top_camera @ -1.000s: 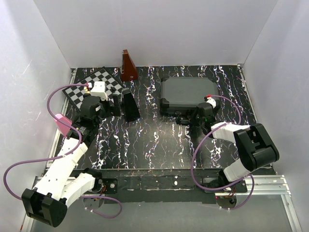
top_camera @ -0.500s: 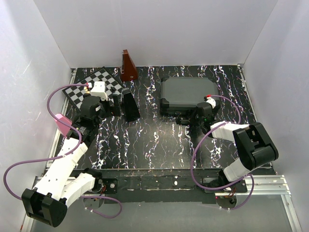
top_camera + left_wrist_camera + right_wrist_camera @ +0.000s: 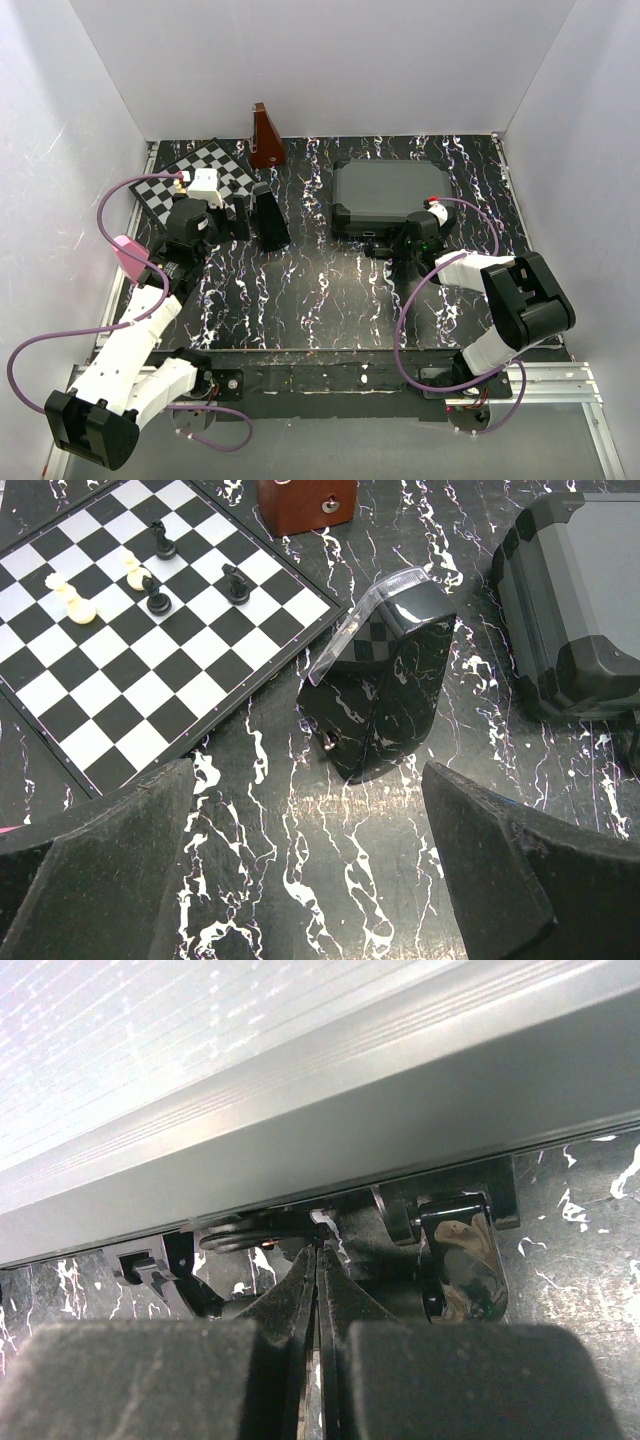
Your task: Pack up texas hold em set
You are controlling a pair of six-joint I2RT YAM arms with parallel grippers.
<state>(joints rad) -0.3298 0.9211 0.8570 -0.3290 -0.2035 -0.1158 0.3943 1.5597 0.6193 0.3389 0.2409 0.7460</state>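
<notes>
Caught next to no movement in either arm since a second earlier, bar perhaps a hair's shift at the right elbow. Found the black hard case (image 3: 385,190) closed, lid down, lying on the marbled table (image 3: 320,290) right of centre toward the far side. Spotted the right gripper (image 3: 388,247) hard up against the case's near edge. From the right wrist, saw its fingers (image 3: 270,1310) pinched to a thin slit, tips nosed in under the lid's rim among the black front hardware, just left of a glossy latch (image 3: 458,1260). Could not tell whether anything was nipped between them.

Over on the left, found the left gripper (image 3: 242,218) well above the table, fingers (image 3: 100,870) spread wide with nothing between the pads. Just ahead of it, picked out a glossy black wedge (image 3: 385,700) with a clear sloping face, standing on the table apart from the fingers. Noted the chessboard (image 3: 150,650) at far left with a few pieces on it, a brown pyramid-shaped object (image 3: 305,500) just beyond its far corner, and the case's corner well off to the right.
</notes>
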